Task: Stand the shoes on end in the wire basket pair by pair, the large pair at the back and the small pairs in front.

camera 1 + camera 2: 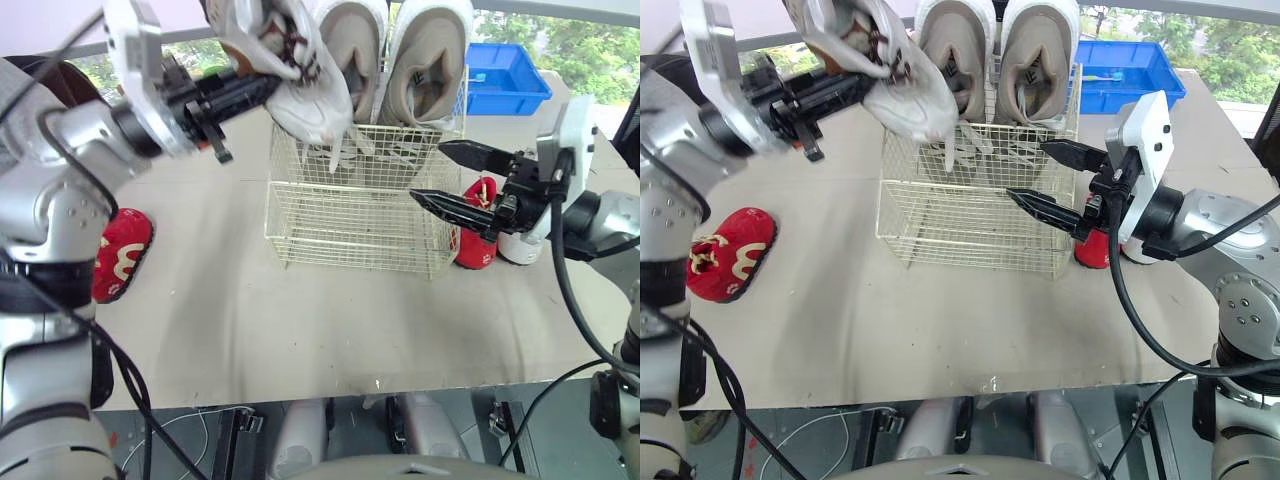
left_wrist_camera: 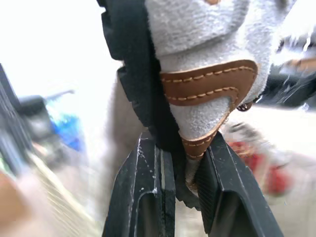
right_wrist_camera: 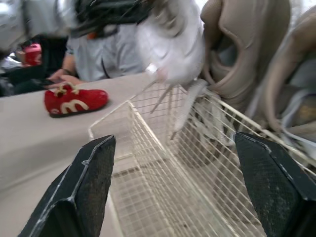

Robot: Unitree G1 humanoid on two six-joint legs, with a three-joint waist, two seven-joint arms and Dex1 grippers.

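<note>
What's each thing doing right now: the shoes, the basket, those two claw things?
wire basket, upright, front part empty.
left tool, shut on grey shoe.
right tool, open, empty.
grey shoe, held aloft over the basket, laces dangling.
beige shoes, standing on end at the basket's back.
red shoe, lying on the table.

Two beige shoes point(image 1: 350, 50), two red shoes point(image 1: 120, 255) and two grey-white shoes point(image 1: 305, 85), six in all; one basket point(image 1: 340, 210); one blue bin point(image 1: 510, 85)
</note>
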